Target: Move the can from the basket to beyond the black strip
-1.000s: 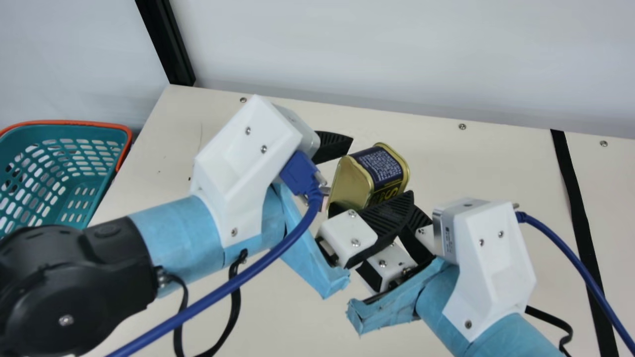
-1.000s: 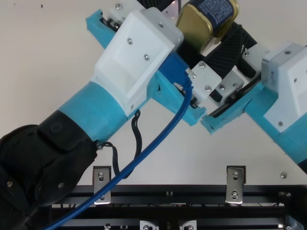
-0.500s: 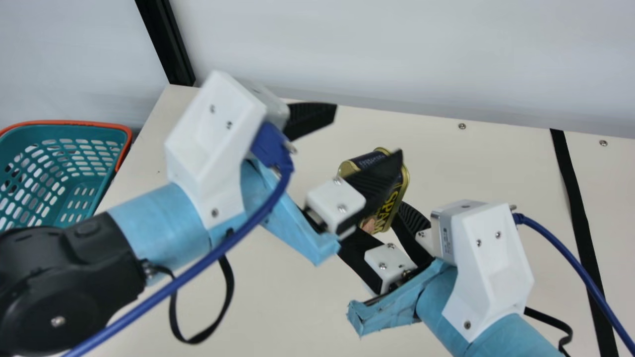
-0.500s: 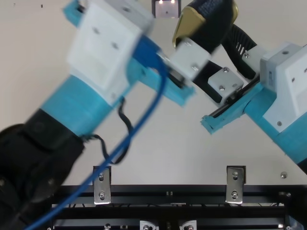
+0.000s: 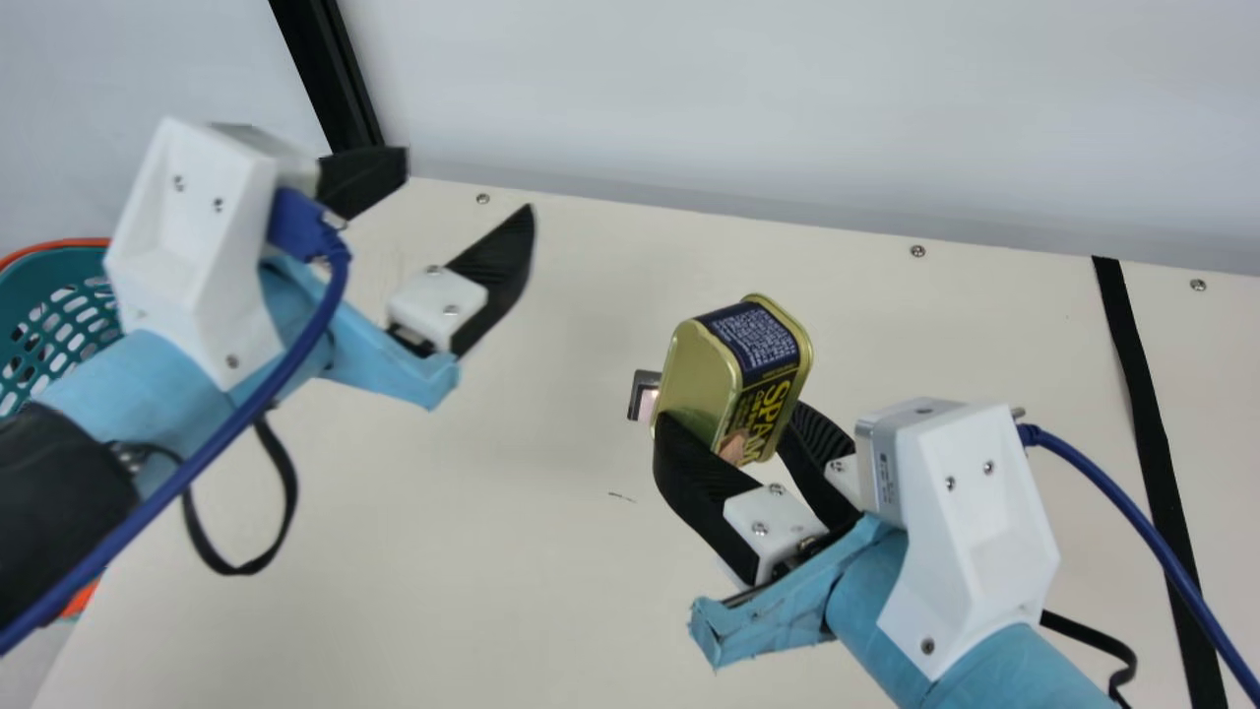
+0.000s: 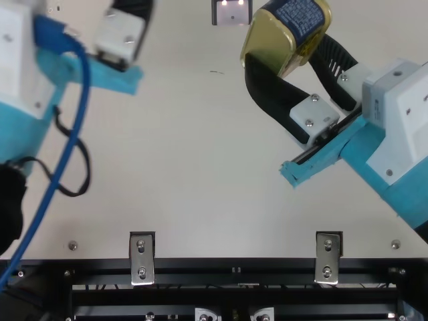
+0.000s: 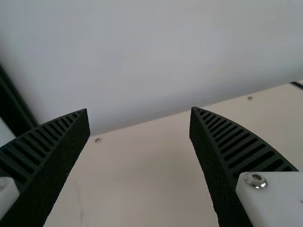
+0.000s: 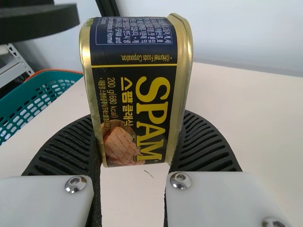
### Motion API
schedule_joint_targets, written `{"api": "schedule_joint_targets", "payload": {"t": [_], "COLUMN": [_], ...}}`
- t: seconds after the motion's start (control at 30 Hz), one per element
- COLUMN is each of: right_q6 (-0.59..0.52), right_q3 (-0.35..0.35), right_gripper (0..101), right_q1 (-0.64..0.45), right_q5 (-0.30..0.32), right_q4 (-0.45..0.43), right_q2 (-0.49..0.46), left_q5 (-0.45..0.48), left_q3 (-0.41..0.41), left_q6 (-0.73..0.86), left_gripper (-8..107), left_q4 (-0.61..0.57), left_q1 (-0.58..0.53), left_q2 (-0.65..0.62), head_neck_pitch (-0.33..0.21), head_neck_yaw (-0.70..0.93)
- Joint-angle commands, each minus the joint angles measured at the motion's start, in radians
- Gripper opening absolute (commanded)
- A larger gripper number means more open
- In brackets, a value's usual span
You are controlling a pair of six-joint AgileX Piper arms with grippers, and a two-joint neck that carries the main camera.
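Held up over the middle of the table is the gold and dark blue can [image 5: 733,379], tilted, with my right gripper [image 5: 738,448] shut on its lower part. The right wrist view has the can [image 8: 135,90] standing between the two ribbed fingers of my right gripper [image 8: 135,151]. Apart from the can, at the left, my left gripper [image 5: 453,197] is open with nothing between its fingers. In its own wrist view my left gripper [image 7: 139,111] stands wide. The black strip [image 5: 1147,414] runs along the table to the right of the can.
The teal basket [image 5: 59,251] with an orange rim stands off the table's left edge, partly behind my left arm. A small metal-framed piece [image 5: 644,396] lies just left of the can. A pale wall [image 5: 787,108] rises behind the table.
My left gripper has let go of the can and moved away to the left, its fingers now clear. The can stays in my right gripper, which has hardly moved.
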Motion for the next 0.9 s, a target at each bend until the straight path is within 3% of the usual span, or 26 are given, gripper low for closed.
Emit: {"api": "schedule_joint_targets", "payload": {"t": [0.0, 0.2, 0.4, 0.43, 0.87], "right_q6": [0.0, 0.0, 0.0, 0.0, 0.0], "right_q3": [0.0, 0.0, 0.0, 0.0, 0.0], "right_gripper": [0, 0, 0, 0, 0], "right_q1": [0.0, 0.0, 0.0, 0.0, 0.0], "right_q5": [0.0, 0.0, 0.0, 0.0, 0.0], "right_q4": [0.0, 0.0, 0.0, 0.0, 0.0], "right_q2": [0.0, 0.0, 0.0, 0.0, 0.0], "left_q5": [0.016, 0.085, 0.151, 0.135, 0.151], "left_q3": [0.043, 0.14, 0.231, 0.205, 0.23], "left_q6": [0.082, 0.18, 0.172, 0.183, 0.173], "left_gripper": [90, 90, 90, 90, 90], "left_q4": [-0.028, -0.043, 0.015, -0.002, 0.014], "left_q1": [0.043, 0.145, 0.238, 0.211, 0.237], "left_q2": [-0.014, -0.046, -0.094, -0.085, -0.096], "head_neck_pitch": [-0.028, -0.028, -0.028, -0.028, -0.028], "head_neck_yaw": [-0.003, -0.003, -0.003, -0.003, -0.003]}}
